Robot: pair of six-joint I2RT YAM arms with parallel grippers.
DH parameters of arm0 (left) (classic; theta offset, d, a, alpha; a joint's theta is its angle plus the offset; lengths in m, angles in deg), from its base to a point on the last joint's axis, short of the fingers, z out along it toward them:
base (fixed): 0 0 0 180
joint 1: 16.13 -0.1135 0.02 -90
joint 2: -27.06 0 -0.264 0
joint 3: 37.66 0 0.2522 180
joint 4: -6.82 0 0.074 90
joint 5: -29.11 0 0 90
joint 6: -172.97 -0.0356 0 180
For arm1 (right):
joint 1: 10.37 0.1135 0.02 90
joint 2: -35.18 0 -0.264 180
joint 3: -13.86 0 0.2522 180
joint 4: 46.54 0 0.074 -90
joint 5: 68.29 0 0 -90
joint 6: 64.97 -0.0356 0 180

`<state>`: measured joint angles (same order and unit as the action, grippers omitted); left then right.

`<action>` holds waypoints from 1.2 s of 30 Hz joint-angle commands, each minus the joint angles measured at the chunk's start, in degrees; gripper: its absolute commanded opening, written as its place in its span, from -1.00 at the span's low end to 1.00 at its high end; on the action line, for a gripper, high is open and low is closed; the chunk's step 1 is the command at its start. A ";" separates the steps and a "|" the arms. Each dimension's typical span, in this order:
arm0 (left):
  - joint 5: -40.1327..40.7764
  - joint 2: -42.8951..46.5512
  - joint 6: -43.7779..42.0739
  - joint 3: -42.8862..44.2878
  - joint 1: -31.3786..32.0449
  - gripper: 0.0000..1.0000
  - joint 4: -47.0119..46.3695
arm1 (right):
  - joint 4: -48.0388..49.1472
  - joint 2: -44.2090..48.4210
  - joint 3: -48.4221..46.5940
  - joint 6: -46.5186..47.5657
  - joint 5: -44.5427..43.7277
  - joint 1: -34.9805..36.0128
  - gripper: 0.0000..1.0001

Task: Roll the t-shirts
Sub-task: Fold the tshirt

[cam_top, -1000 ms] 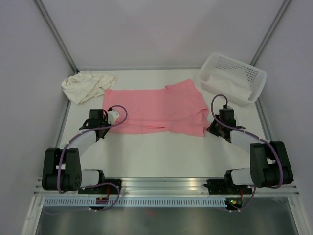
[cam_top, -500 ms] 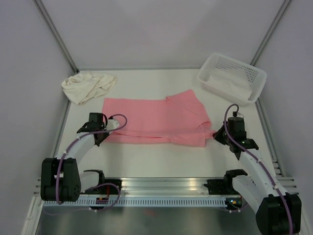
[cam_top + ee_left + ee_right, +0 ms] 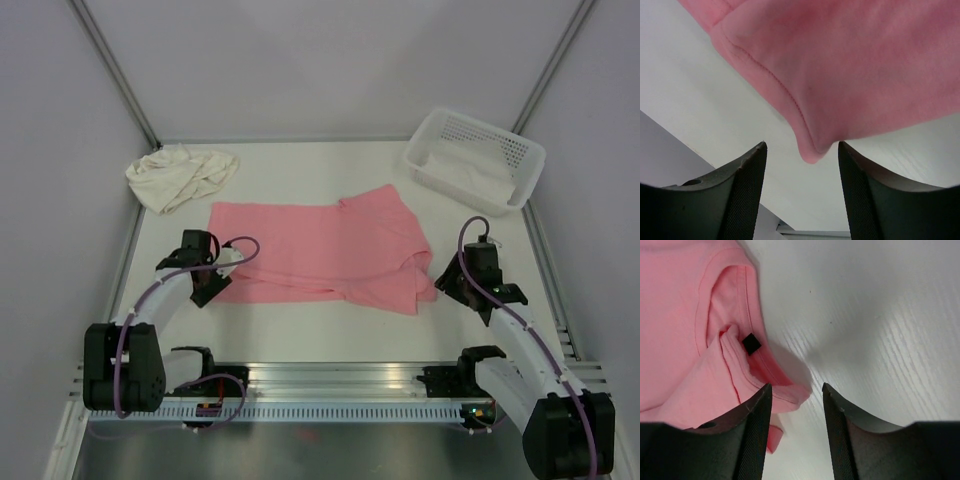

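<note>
Left gripper [image 3: 207,290] standing open, pink t-shirt [image 3: 320,245] corner lying just ahead, not held. Right gripper [image 3: 447,280] open too, beside collar. Pink t-shirt lying mid-table; cream t-shirt [image 3: 180,177] bunching far left.

Risk: one side leading, roll probably going skew; loose near-right fold possibly dragging.

Table [image 3: 330,325] white, smooth, cloth likely sliding. Basket [image 3: 520,152] sitting far right; plain walls standing around.

left arm [image 3: 160,292] and right arm [image 3: 522,335]: black joints, white links, purple cable [image 3: 243,247] looped behind each wrist; black textured fingers [image 3: 746,197].
</note>
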<state>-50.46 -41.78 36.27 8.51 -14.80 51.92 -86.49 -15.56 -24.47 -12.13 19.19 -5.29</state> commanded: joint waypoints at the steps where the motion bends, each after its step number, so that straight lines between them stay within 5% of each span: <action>1: -0.77 0.46 1.52 4.33 -0.09 0.29 4.52 | -3.51 4.06 -5.56 1.31 -4.94 -0.25 0.03; 9: -4.19 -0.07 12.32 13.91 -0.09 0.29 12.96 | -6.76 1.01 -7.33 1.66 7.52 1.94 -0.09; 24: -4.81 -8.94 19.10 14.80 -0.09 0.23 7.08 | 1.84 -8.49 -1.53 -1.42 8.67 12.76 0.07; 28: -4.64 -9.38 19.19 15.06 -0.09 0.23 6.64 | 5.10 -10.34 0.32 -2.82 11.49 13.98 0.01; 36: -3.85 -9.56 19.19 14.71 -0.09 0.23 6.37 | 2.21 -10.08 -3.88 -1.51 11.75 15.13 -0.41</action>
<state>-54.89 -51.29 53.69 21.60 -14.80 59.59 -83.72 -26.70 -24.78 -13.90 30.07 9.57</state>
